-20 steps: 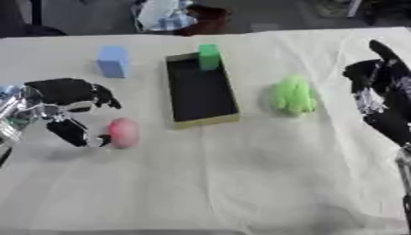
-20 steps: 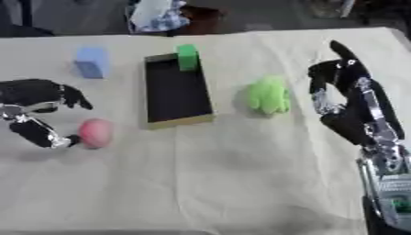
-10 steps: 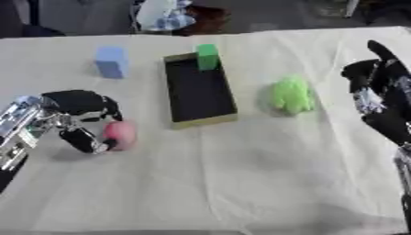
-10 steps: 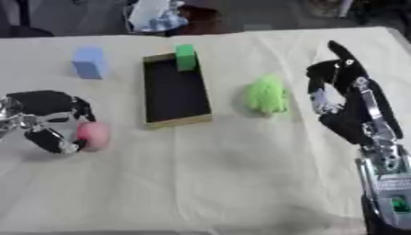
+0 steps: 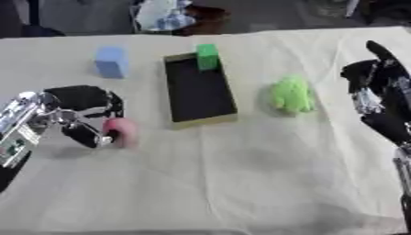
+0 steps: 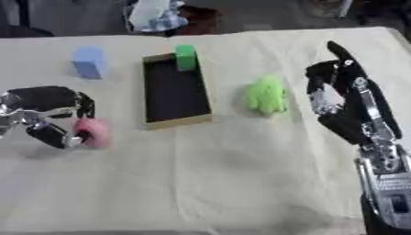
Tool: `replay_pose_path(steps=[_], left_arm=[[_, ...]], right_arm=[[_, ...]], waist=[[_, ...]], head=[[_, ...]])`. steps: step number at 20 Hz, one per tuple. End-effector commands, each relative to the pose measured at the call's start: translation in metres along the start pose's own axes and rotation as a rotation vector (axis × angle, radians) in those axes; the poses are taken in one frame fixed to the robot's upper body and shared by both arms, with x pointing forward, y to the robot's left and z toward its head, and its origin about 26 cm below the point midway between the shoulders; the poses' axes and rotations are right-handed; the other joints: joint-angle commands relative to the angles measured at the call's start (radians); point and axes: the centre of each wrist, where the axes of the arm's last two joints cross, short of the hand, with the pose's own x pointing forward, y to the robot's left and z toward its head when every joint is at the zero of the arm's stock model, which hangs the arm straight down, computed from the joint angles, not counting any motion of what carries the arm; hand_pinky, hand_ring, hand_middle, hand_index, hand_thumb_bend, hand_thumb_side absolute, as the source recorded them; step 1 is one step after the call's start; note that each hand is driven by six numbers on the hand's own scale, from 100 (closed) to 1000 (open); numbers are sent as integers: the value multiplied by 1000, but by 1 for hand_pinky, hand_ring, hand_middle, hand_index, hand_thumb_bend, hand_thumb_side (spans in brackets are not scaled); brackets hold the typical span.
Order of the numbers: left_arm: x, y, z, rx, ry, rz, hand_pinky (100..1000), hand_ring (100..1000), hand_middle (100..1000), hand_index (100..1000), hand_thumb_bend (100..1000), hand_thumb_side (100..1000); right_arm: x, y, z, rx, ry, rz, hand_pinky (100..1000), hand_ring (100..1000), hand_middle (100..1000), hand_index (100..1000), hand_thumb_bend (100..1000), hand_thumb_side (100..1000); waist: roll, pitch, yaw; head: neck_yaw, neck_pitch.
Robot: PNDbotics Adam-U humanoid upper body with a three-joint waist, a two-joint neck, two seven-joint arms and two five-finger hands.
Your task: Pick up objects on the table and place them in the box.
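A pink rounded object [image 5: 122,131] lies on the cloth left of the box. My left hand [image 5: 77,100] is curled round it, fingers arched over its top and thumb against its left side. The shallow black box [image 5: 205,121] with a tan rim lies lengthwise in the middle. A green block [image 5: 207,56] stands at its far end. A blue block [image 5: 111,61] stands upright to the far left of the box. A green soft toy [image 5: 291,94] lies to the right of the box. My right hand [image 6: 347,106] hangs open at the right, fingers up, apart from the toy.
A cream cloth [image 5: 224,183] covers the table, with bare cloth across the whole near half. Crumpled white and blue material [image 5: 164,13] lies beyond the far edge.
My left hand has lowered a little at the pink object and its fingers have curled round it. The right hand has stayed in place.
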Motion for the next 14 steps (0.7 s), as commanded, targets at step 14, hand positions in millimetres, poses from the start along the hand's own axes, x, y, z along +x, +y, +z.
replay_pose_path(steps=[14], left_arm=[[31, 72, -85, 128, -74, -55, 725, 641, 658, 659, 100, 257]], right_arm=[[4, 0, -5, 14, -25, -2, 801, 732, 670, 994, 100, 471]], waist=[[-5, -28, -17]], head=[[-4, -2]])
